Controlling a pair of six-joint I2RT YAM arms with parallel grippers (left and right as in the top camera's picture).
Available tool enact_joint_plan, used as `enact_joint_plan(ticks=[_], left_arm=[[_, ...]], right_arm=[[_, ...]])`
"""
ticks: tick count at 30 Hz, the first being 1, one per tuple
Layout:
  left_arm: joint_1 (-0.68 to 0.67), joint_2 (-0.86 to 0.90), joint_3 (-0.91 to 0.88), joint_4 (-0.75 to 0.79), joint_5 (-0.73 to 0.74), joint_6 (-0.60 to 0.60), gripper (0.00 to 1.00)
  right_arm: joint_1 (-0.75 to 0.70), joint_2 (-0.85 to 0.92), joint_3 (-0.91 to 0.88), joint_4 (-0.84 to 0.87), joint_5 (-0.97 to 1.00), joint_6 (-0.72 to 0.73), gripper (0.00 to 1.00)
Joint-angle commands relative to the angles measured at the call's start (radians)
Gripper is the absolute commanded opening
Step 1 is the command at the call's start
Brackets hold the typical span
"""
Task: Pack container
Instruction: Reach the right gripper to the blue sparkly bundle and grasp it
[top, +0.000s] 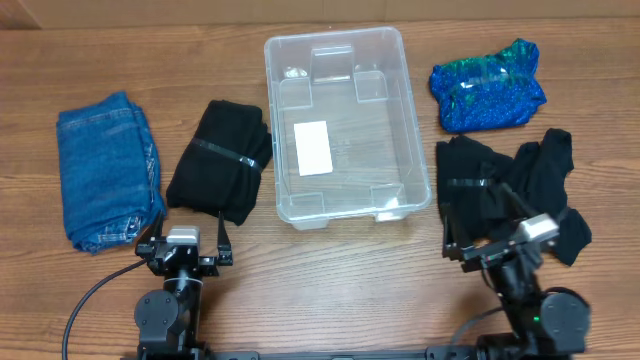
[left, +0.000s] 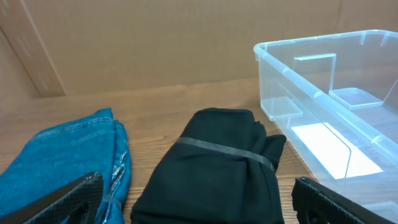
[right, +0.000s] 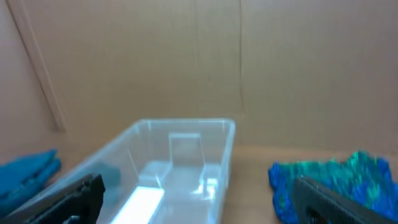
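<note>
Container (top: 365, 150): we log it mid-table between the arms, upright, top open, white label (top: 313, 147) on its floor.
Hard to make out: a small speck in its far left corner. The right wrist view is blurred, and both wrist views cut off the fingers.
Left gripper (top: 187, 228): fingers wide, at the near end of the black bundle (top: 220, 160); contact unclear.
Right gripper (top: 478, 205): fingers wide, over black clothes (top: 545, 165), hiding part.
Edges: bundle just beside the container's left wall; jeans (top: 105, 170) farther left; blue-green bundle (top: 488, 85) apart on the right.
Room: bare table (top: 340, 280) in front of the container.
</note>
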Motion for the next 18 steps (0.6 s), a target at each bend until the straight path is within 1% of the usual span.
enact_joint_plan(ticks=[1,3,5,8,10,14,18], left_arm=[[0.006,-0.011,-0.009,0.004,0.011,0.009,1.0],[0.006,-0.011,-0.009,0.004,0.011,0.009,1.0],[0.006,-0.011,-0.009,0.004,0.011,0.009,1.0],[0.006,-0.011,-0.009,0.004,0.011,0.009,1.0],[0.006,-0.011,-0.009,0.004,0.011,0.009,1.0],[0.006,-0.011,-0.009,0.004,0.011,0.009,1.0],[0.006,-0.011,-0.009,0.004,0.011,0.009,1.0]], right_arm=[[0.005,0.205,0.3,-0.138,0.066,0.01,1.0],[0.003,0.316,0.428,-0.2,0.09,0.008,1.0],[0.003,0.463,0.586,-0.269,0.132,0.006,1.0],[0.003,0.66,0.766,-0.347,0.161,0.006,1.0],[0.003,0.79,0.858,-0.357,0.164,0.006,1.0],[0.003,0.932,0.876,-0.347,0.236,0.007,1.0],[0.003,1.003,0.876,-0.338,0.285,0.007,1.0]])
